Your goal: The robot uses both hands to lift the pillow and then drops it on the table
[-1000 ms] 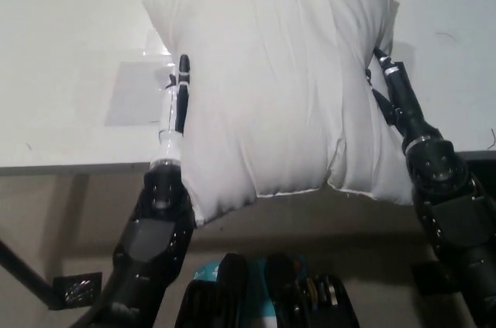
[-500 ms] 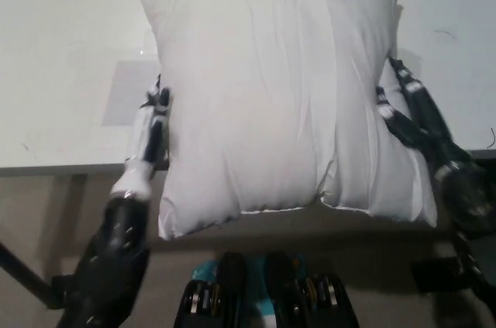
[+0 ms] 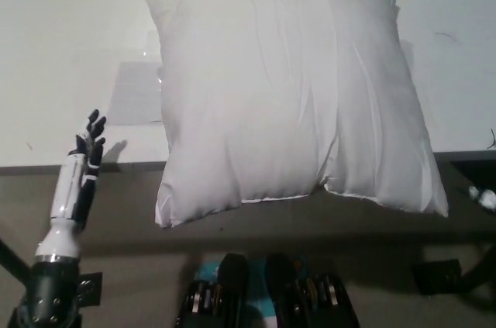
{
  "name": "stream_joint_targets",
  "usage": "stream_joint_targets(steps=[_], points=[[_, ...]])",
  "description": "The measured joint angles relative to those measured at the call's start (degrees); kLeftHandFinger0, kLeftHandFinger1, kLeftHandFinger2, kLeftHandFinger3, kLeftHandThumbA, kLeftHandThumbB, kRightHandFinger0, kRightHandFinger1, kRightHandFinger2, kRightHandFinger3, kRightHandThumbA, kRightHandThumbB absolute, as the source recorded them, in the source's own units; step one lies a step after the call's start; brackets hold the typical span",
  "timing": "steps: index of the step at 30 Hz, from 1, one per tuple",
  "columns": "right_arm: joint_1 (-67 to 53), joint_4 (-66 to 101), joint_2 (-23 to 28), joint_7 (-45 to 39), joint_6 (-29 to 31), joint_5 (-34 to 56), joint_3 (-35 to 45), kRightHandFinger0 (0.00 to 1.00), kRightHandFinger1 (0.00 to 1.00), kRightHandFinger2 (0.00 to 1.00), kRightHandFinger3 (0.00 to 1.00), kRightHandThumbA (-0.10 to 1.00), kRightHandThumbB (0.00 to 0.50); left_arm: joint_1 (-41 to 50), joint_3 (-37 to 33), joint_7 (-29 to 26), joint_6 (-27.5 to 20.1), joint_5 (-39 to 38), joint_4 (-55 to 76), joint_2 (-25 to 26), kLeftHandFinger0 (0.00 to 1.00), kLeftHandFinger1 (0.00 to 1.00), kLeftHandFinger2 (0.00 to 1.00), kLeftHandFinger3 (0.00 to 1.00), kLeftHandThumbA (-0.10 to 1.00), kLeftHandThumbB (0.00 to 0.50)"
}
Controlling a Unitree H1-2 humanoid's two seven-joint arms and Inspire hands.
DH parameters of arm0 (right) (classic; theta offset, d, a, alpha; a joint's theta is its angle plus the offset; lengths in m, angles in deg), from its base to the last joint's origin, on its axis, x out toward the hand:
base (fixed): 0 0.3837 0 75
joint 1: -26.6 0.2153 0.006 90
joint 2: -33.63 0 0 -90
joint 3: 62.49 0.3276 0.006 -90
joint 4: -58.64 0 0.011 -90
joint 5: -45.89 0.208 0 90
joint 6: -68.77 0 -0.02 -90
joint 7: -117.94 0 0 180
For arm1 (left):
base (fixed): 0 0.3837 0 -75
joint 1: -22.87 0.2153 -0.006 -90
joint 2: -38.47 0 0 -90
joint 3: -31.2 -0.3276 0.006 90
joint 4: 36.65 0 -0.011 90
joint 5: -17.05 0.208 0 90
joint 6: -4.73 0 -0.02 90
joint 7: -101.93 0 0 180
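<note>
one creased white pillow (image 3: pixel 291 95) overhangs the table (image 3: pixel 62 56); left robot hand (image 3: pixel 77 181) open, empty.

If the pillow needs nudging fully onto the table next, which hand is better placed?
Left, probably. The left hand is in view, open, beside the pillow near the table edge. The pillow's lower part overhangs that edge. The right hand is out of view.

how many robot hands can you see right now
1. The left hand is at the lower left beside the table edge, open, clear of the pillow. The right hand is out of view.
</note>
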Motion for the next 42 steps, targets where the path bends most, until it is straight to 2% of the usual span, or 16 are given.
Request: stream_joint_targets(steps=[2,3,4,5,8,9,10,14,19,20,23,26,30,32,38,42], points=[[-2.27,3.32,-0.11,-0.19,0.25,0.44,1.01,1.0,1.0,1.0,1.0,1.0,0.294,1.64,0.15,0.61,0.72,-0.54,4.21,-0.16,1.0,1.0,1.0,1.0,1.0,0.137],[-3.15,4.52,-0.22,-0.23,0.51,0.56,1.35,1.0,1.0,1.0,1.0,1.0,0.336,2.35,0.15,0.92,1.16,-0.66,6.12,-0.29,1.0,1.0,1.0,1.0,1.0,0.13],[-3.81,5.36,-0.42,-0.24,0.8,0.67,1.67,1.0,1.0,1.0,1.0,1.0,0.345,3.08,0.14,1.13,1.54,-0.76,7.68,-0.45,1.0,1.0,1.0,1.0,1.0,0.13],[-4.35,6.48,-0.67,-0.25,1.1,0.82,1.95,1.0,1.0,1.0,1.0,1.0,0.341,3.78,0.14,1.23,1.93,-0.81,8.97,-0.69,1.0,1.0,1.0,1.0,1.0,0.157],[-6.98,11.51,-2.41,-0.13,2.44,0.76,2.49,1.0,1.0,1.0,1.0,1.0,0.33,6.58,0.01,1.41,2.76,-0.91,13.75,-2.52,1.0,1.0,1.0,1.0,1.0,0.168],[-7.95,13.17,-3.21,-0.07,3.04,0.39,2.37,1.0,1.0,1.0,1.0,1.0,0.297,7.64,-0.09,1.49,2.86,-0.91,15.22,-3.24,1.0,1.0,1.0,1.0,1.0,0.186],[-8.83,14.09,-3.92,-0.04,3.49,0.16,2.17,1.0,1.0,1.0,1.0,1.0,0.252,8.4,-0.16,1.59,2.96,-0.92,15.98,-3.76,1.0,1.0,1.0,1.0,1.0,0.161],[-13.76,15.44,-7.27,0.28,5.75,-2.4,0.29,1.0,1.0,1.0,1.0,1.0,0.273,12.17,-0.21,2.19,3.38,-1.11,20.24,-5.62,1.0,1.0,1.0,1.0,1.0,0.154],[-16.81,13.7,-10.46,0.66,8.52,-4.67,-0.51,1.0,1.0,1.0,1.0,1.0,0.207,14.32,0.02,2.71,3.64,-2.12,21.86,-6.39,1.0,1.0,1.0,1.0,1.0,0.145],[-16.91,13.26,-10.62,0.68,9.0,-4.79,-0.47,1.0,1.0,1.0,1.0,1.0,0.195,14.48,0.11,2.81,3.63,-2.29,21.67,-6.38,1.0,1.0,1.0,1.0,1.0,0.159],[-16.56,11.51,-10.7,0.95,11.17,-5.11,-0.08,1.0,1.0,1.0,1.0,1.0,0.225,14.52,0.94,3.12,3.63,-3.02,20.26,-6.27,1.0,1.0,1.0,1.0,1.0,0.171],[-16.02,8.98,-10.67,1.16,12.94,-5.34,0.29,1.0,1.0,1.0,1.0,1.0,0.213,14.53,2.07,3.31,3.64,-3.78,19.41,-6.22,1.0,1.0,1.0,1.0,1.0,0.153],[-15.12,5.33,-10.51,1.22,13.83,-5.95,0.3,1.0,1.0,1.0,1.0,1.0,0.228,14.47,3.19,3.47,3.54,-4.4,16.71,-6.06,1.0,1.0,1.0,1.0,1.0,0.172],[-14.98,4.86,-10.52,1.38,14.16,-6.74,0.15,1.0,1.0,1.0,1.0,1.0,0.259,14.47,3.39,3.53,3.53,-4.69,15.69,-6.03,1.0,1.0,1.0,1.0,1.0,0.153],[-14.74,4.38,-10.57,1.89,15.72,-9.21,-0.86,1.0,1.0,1.0,1.0,1.0,0.251,14.47,3.69,3.67,3.5,-5.21,14.71,-5.94,1.0,1.0,1.0,1.0,1.0,0.163],[-14.68,4.3,-10.68,2.11,16.15,-10.31,-0.89,1.0,1.0,1.0,1.0,1.0,0.251,14.46,3.84,4.02,3.28,-5.41,14.6,-5.86,1.0,1.0,1.0,1.0,1.0,0.123]])
